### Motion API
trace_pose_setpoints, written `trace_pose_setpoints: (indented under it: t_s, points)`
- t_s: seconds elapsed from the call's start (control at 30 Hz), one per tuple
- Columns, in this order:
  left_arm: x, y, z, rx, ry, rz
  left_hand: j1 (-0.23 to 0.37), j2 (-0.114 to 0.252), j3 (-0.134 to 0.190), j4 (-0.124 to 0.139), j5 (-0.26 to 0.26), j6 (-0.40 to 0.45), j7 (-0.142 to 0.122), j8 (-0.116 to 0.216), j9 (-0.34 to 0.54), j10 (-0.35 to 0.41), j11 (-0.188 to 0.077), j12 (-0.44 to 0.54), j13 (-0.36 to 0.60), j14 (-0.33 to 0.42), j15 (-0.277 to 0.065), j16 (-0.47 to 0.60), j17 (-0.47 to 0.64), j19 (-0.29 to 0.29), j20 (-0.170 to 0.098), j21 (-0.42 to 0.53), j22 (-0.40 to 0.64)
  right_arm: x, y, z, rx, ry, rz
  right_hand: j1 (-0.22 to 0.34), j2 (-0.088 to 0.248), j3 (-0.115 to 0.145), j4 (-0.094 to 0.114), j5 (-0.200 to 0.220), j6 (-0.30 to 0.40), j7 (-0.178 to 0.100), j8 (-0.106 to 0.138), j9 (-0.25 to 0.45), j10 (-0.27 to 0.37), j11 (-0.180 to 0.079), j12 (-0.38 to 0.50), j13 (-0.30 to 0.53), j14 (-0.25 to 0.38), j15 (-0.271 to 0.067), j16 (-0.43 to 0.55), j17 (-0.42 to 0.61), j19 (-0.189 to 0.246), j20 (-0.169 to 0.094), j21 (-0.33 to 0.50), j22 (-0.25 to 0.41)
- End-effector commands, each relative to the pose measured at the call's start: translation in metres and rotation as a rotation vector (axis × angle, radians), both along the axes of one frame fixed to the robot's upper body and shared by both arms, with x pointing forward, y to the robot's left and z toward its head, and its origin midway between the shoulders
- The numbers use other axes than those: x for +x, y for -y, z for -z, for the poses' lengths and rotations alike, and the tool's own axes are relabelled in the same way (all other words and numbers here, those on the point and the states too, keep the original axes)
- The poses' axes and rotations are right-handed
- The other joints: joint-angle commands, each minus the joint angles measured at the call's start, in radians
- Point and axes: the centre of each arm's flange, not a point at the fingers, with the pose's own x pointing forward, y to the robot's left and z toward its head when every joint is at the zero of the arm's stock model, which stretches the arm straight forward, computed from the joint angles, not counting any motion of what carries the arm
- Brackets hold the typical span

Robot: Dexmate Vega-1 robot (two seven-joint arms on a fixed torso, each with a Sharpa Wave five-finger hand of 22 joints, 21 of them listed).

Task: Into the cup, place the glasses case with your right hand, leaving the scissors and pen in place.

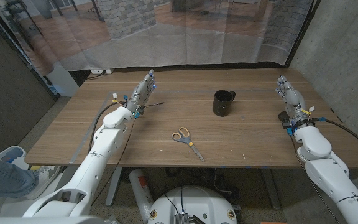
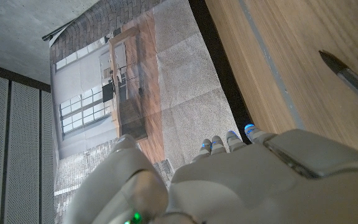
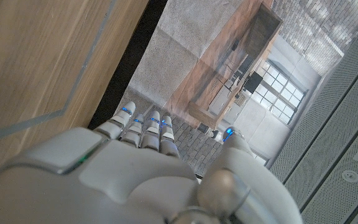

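Right hand (image 1: 289, 93) is seen stretched out with nothing held, and the dark thing taken for the glasses case (image 1: 284, 116), half hidden beside its wrist, is judged light, stiff and smooth, best gripped across its middle.

head: high, looking down | wrists: close behind hands | shared: table (image 1: 166, 130)

A wooden table (image 1: 166, 134) with a pale inlaid line near its edges stands on a grey floor. Behind its far edge hangs a creased printed backdrop (image 1: 166, 31) showing brick walls, a wooden floor and tall paned windows. A bare concrete wall (image 1: 347, 56) rises on the right, a dark perforated panel (image 1: 5, 93) on the left.
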Motion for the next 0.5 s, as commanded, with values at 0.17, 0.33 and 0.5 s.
trace_pose_setpoints:
  t_s: [0.17, 0.33, 0.5]
  points:
    - [0.0, 0.002, -0.001, 0.008, 0.001, 0.003, 0.009, 0.003, -0.005, 0.002, 0.004, 0.005, -0.001, 0.005, 0.002, 0.003, -0.001, 0.006, 0.002, -0.047, 0.001, 0.003, 0.003, -0.043, -0.015, 0.007, 0.002, -0.008, 0.013, 0.001, -0.02, -0.018, 0.059, 0.007, 0.003, 0.002, -0.006, 0.001, 0.009, 0.0, 0.005, 0.002, 0.011, -0.001, 0.005, 0.001, 0.005, -0.001, 0.001, 0.005, 0.007, -0.018, -0.003, 0.004]
    - [0.0, 0.004, -0.001, 0.013, -0.001, 0.006, 0.01, 0.004, -0.006, 0.001, 0.004, 0.005, -0.002, 0.005, 0.002, 0.003, -0.002, 0.006, 0.002, -0.046, 0.0, 0.003, 0.003, -0.043, -0.015, 0.007, 0.002, -0.012, 0.018, 0.002, -0.028, -0.03, 0.082, 0.009, 0.004, 0.002, -0.007, 0.001, 0.011, -0.002, 0.006, 0.002, 0.013, -0.003, 0.006, 0.001, 0.006, -0.003, 0.001, 0.004, 0.009, -0.019, -0.004, 0.004]
    - [0.001, 0.005, -0.001, 0.015, -0.003, 0.007, 0.011, 0.005, -0.007, 0.001, 0.004, 0.005, -0.002, 0.004, 0.002, 0.003, -0.001, 0.006, 0.002, -0.046, 0.001, 0.003, 0.003, -0.043, -0.016, 0.007, 0.002, -0.016, 0.023, 0.005, -0.03, -0.034, 0.104, 0.011, 0.004, 0.002, -0.009, 0.0, 0.015, -0.008, 0.007, 0.002, 0.017, -0.008, 0.007, 0.001, 0.009, -0.007, 0.002, 0.004, 0.01, -0.021, -0.006, 0.004]
